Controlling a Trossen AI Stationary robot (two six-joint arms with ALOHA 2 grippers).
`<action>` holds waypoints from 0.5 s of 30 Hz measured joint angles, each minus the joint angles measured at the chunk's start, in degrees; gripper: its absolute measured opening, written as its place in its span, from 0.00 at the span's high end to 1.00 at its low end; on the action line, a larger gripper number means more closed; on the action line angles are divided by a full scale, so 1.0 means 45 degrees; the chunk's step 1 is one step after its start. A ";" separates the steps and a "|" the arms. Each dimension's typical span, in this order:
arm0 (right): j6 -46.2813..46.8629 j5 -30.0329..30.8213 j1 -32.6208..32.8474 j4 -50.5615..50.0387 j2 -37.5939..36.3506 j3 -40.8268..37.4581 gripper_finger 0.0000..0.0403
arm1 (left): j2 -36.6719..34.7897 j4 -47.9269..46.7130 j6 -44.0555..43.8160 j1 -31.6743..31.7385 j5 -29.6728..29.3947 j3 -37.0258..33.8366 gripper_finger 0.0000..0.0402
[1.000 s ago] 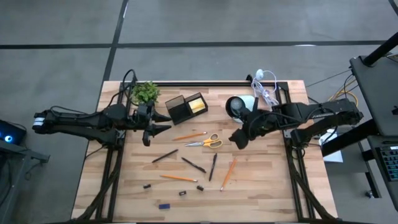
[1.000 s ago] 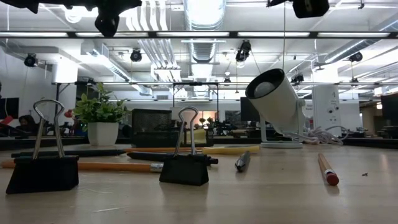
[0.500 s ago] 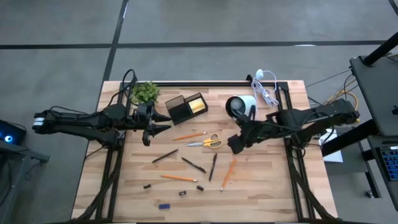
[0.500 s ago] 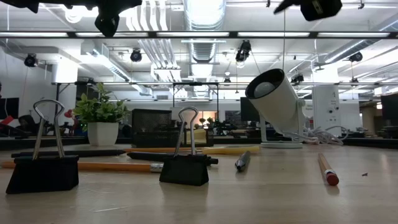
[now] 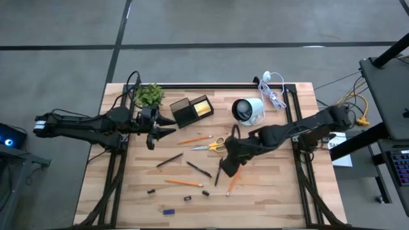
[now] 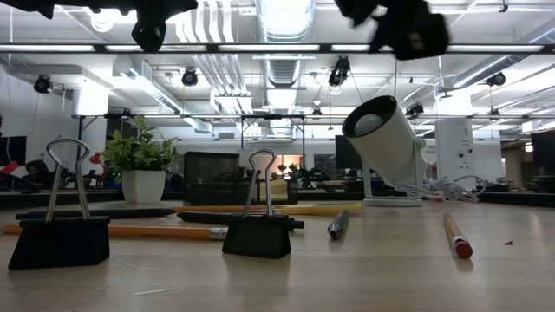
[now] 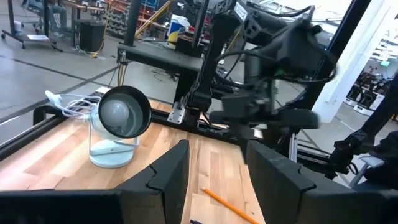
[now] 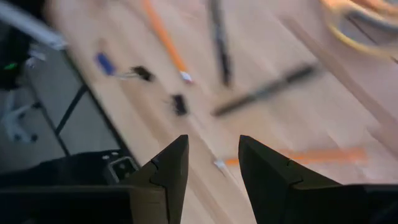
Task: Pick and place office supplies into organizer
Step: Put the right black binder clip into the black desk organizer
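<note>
The office supplies lie scattered on the table's middle: scissors (image 5: 211, 145), orange pencils (image 5: 195, 138) (image 5: 183, 183) (image 5: 234, 179), dark pens (image 5: 169, 160) (image 5: 199, 169), small black clips (image 5: 188, 198) and a blue bit (image 5: 169, 211). The black organizer (image 5: 186, 112) stands at the far side, with a yellow note block (image 5: 203, 107) in it. My right gripper (image 5: 227, 163) hovers open above a pen (image 5: 218, 172) and the pencil beside it. In its wrist view the right gripper (image 8: 211, 168) looks down on pens and clips. My left gripper (image 5: 167, 126) waits open in front of the organizer.
A white round cup-like lamp (image 5: 248, 110) stands tilted on the far right, with a white coiled cable (image 5: 273, 89) behind it. A green plant (image 5: 149, 94) sits at the far left corner. In the low view, two binder clips (image 6: 61, 230) (image 6: 257, 225) stand near the front.
My right gripper has swung from beside the white lamp toward the table's left and near edge, out over the pens and pencil in the middle. Nothing on the table has moved.
</note>
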 joint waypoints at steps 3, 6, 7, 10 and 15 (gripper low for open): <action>-0.1515 -0.0004 0.0099 0.1306 0.0504 0.0371 0.68 | -0.0003 -0.0022 0.0000 0.0001 0.0000 0.0000 0.64; -0.3213 -0.0003 0.0277 0.2587 0.0920 0.0743 0.68 | -0.0017 -0.0039 0.0000 0.0002 -0.0001 -0.0005 0.64; -0.3820 -0.0003 0.0373 0.2930 0.1053 0.0848 0.68 | -0.0013 -0.0029 0.0001 0.0002 0.0000 -0.0005 0.64; -0.5581 -0.0003 0.0681 0.3301 0.1515 0.1196 0.68 | -0.0004 -0.0047 0.0000 0.0002 0.0000 -0.0005 0.64; -0.6995 -0.0008 0.1097 0.3300 0.2349 0.1361 0.68 | 0.0046 -0.0036 0.0000 0.0002 -0.0005 -0.0005 0.64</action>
